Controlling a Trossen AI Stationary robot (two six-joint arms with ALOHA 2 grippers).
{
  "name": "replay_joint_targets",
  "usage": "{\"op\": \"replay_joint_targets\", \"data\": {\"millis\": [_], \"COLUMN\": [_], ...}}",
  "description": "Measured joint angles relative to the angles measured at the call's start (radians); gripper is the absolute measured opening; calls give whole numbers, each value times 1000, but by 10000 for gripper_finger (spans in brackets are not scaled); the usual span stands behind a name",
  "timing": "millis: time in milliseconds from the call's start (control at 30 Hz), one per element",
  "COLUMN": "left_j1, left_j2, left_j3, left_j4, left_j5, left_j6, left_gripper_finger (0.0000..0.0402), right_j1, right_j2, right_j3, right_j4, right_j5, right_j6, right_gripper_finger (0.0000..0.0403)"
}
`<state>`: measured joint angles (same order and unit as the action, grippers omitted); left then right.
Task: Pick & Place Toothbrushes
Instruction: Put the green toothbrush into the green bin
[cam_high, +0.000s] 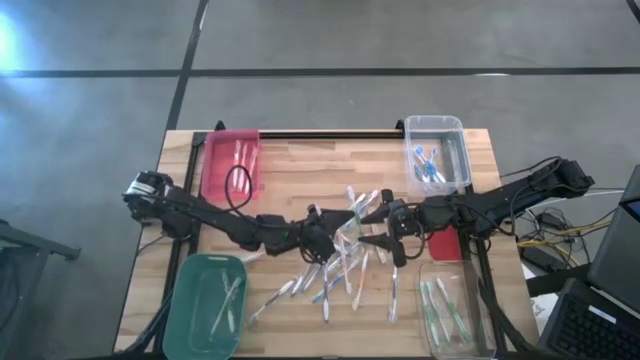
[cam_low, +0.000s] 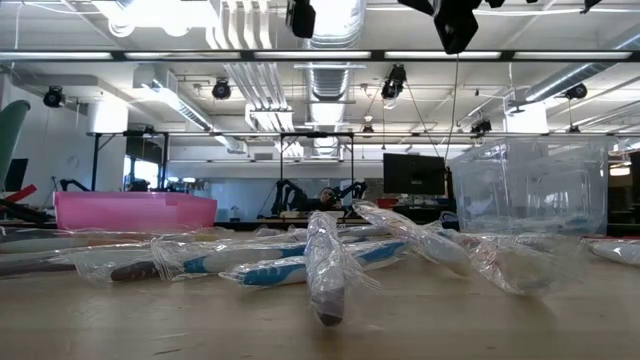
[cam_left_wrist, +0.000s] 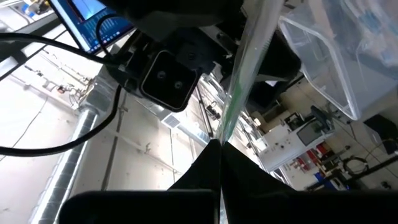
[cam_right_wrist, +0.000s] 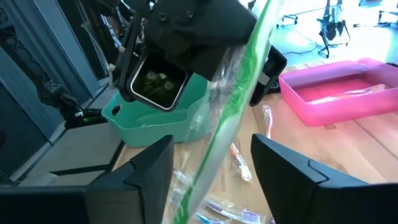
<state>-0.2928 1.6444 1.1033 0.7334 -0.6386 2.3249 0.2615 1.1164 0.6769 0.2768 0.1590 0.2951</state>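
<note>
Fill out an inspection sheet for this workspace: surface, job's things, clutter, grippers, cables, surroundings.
Surface: wooden table, bare along the far middle.
Job's things: wrapped toothbrushes heaped mid-table; one green toothbrush held up between the arms. Some already lie in the pink bin, green bin, far clear bin and near clear bin.
Clutter: red item under the right arm; cannot tell what.
Grippers: left gripper shut on the green toothbrush; right gripper open around it.
Cables: black loop on the left arm; loose wires off the right edge.
Surroundings: concrete floor; monitor behind.
</note>
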Motion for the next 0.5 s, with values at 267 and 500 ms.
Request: {"op": "replay_joint_targets", "data": {"millis": [267, 500], "left_j1": [3, 3], "left_j2": [0, 0], "left_j3": [12, 11], "left_j4": [0, 0], "left_j5": [21, 28], "left_j6": [-11, -16], "left_gripper_finger": [0, 0], "right_j1": [0, 0], "right_j2": [0, 0], "right_j3": [0, 0], "right_j4": [0, 0], "right_j5": [0, 1], "right_j6": [-7, -11], "right_gripper_finger": [153, 97]}}
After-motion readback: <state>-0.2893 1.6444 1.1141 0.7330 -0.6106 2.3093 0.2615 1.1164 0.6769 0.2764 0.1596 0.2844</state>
